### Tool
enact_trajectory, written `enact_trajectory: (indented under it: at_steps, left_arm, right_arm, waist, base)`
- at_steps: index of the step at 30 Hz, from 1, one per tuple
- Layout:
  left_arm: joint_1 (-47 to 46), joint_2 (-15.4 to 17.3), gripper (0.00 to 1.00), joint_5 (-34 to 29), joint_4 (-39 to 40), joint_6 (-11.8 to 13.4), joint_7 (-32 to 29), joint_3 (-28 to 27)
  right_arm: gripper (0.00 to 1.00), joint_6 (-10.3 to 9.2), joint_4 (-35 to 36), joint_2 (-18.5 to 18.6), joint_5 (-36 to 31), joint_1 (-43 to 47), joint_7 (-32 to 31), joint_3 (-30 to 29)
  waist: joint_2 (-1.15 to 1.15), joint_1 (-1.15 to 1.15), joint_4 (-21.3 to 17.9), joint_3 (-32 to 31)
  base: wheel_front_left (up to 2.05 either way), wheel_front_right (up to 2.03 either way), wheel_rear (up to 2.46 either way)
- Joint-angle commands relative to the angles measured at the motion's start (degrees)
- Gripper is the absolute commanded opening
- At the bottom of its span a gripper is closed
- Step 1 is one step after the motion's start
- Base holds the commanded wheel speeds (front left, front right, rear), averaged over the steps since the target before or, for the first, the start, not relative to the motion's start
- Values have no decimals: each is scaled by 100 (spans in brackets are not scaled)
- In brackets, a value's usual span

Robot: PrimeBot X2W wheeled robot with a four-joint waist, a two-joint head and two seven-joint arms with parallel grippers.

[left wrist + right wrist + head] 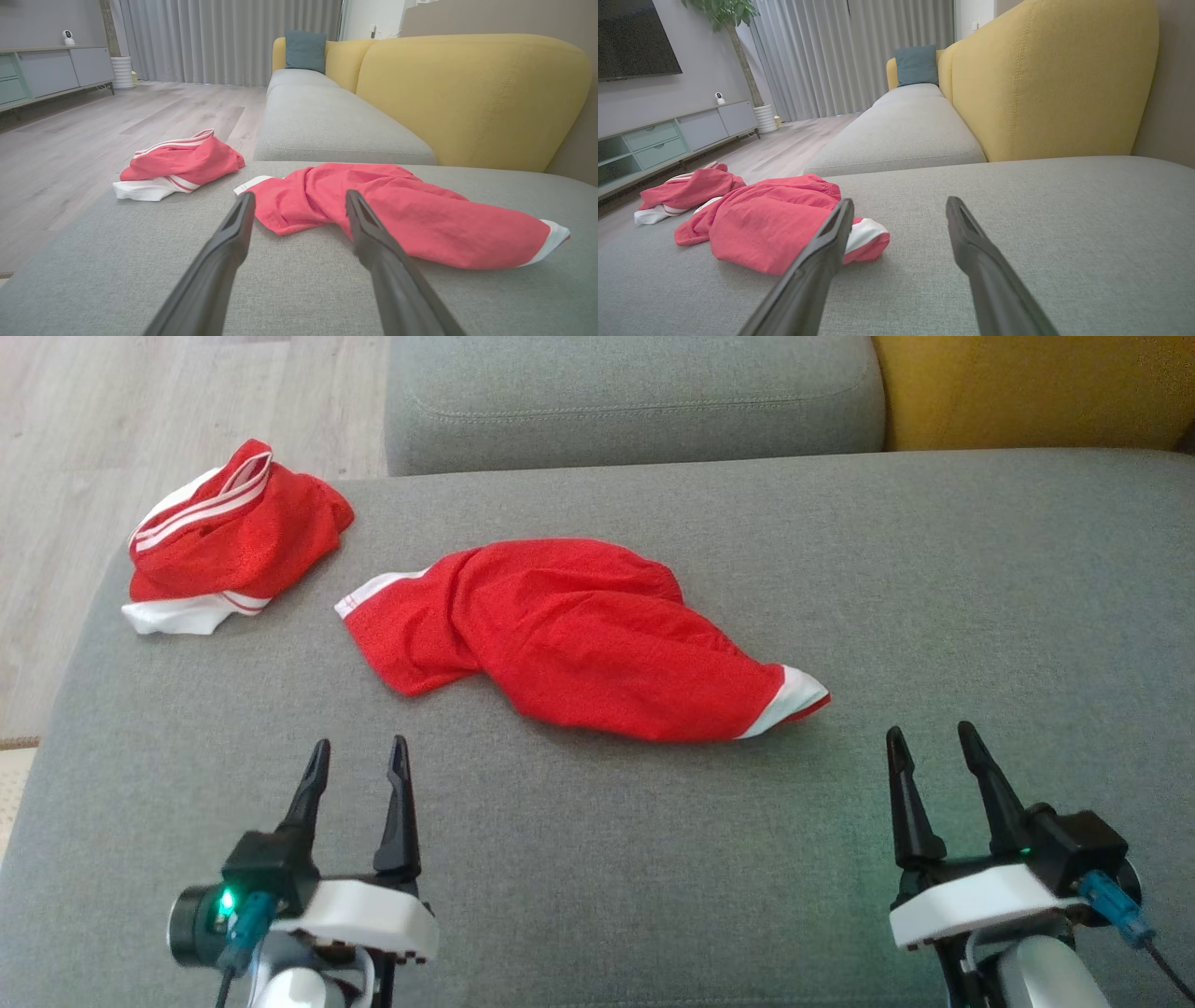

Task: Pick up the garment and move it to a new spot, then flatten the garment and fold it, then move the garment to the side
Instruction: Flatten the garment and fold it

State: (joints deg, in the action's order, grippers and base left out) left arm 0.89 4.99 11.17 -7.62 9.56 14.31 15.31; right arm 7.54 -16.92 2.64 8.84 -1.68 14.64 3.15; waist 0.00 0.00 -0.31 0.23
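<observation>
Here: hazards before the first pick

The crumpled red garment (569, 639) lies mid-cushion (653, 859), ahead of and between the two grippers and touched by neither. Both the left gripper (361, 742) and the right gripper (932, 730) hover near the seat, jaws spread and empty. Likely faults:
- A pinch on one bunched fold would lift the cloth twisted and hamper flattening.
- A low approach could snag the upholstery.
- The left arm might take the striped cloth (224, 537) at the cushion's far left edge instead.
</observation>
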Motion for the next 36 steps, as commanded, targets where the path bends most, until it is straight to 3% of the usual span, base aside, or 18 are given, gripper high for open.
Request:
enact_trajectory:
  at_steps: [1, 27, 36]
  left_arm:
    - [-187, -33, 100, -54, 156, -29, 69, -277]
    - [-148, -177, 100, -209, 59, -193, 69, -433]
    - [-204, -200, 100, -222, 149, -230, 69, -318]
  right_arm:
    - [100, -5, 141, 23, -7, -246, 36, 148]
    - [100, -5, 109, 23, -162, -319, 36, 163]
    - [100, -5, -386, 23, -445, -712, 34, 190]
  waist:
    - [0, 0, 9, -5]
    - [0, 0, 126, 51]
    - [0, 0, 420, 310]
  base:
    - [0, 0, 0]
    - [0, 0, 0]
    - [0, 0, 0]
